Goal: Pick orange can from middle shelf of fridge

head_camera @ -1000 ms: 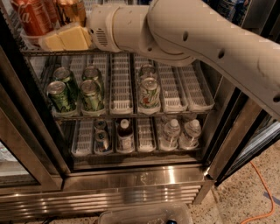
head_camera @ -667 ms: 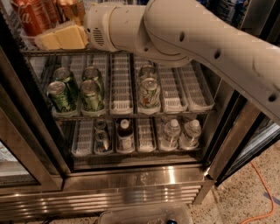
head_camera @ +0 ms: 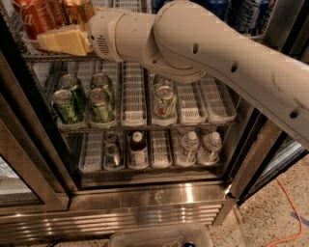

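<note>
The fridge (head_camera: pixel 145 212) stands open in front of me. My gripper (head_camera: pixel 62 39), tan-coloured at the end of the white arm (head_camera: pixel 203 53), reaches to the upper left, level with the middle shelf (head_camera: pixel 43 58). It sits just in front of the cans there. The orange can (head_camera: pixel 77 8) is at the top edge, right behind and above the gripper, mostly cut off. A red Coca-Cola can (head_camera: pixel 30 18) stands to its left. The arm hides the rest of this shelf's front.
Below is a rack of green cans (head_camera: pixel 72 99) with two more cans (head_camera: pixel 164 102). The lowest rack holds water bottles (head_camera: pixel 199 144) and a dark bottle (head_camera: pixel 138 147). The glass door (head_camera: pixel 263 144) hangs open at right. An orange cable (head_camera: pixel 289 212) lies on the floor.
The gripper has shifted slightly to the left along the middle shelf's front. The cans have not moved.
</note>
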Controlling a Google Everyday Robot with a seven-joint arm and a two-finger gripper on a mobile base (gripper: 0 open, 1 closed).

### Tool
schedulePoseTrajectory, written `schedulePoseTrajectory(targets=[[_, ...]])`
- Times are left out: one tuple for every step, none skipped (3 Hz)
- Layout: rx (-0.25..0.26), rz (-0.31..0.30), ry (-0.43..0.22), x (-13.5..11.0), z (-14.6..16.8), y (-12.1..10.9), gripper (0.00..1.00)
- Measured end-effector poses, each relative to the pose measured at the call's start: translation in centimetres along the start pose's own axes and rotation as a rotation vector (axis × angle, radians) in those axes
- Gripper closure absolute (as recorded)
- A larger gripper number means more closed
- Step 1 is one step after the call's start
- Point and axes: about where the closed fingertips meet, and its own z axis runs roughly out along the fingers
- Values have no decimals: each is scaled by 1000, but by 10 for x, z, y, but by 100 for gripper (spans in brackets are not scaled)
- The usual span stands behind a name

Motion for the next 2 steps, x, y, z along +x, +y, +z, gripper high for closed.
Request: schedulePoseTrajectory(targets=[[5,22,-5,5,0,5,43],[5,22,-5,0,-2,2,66]])
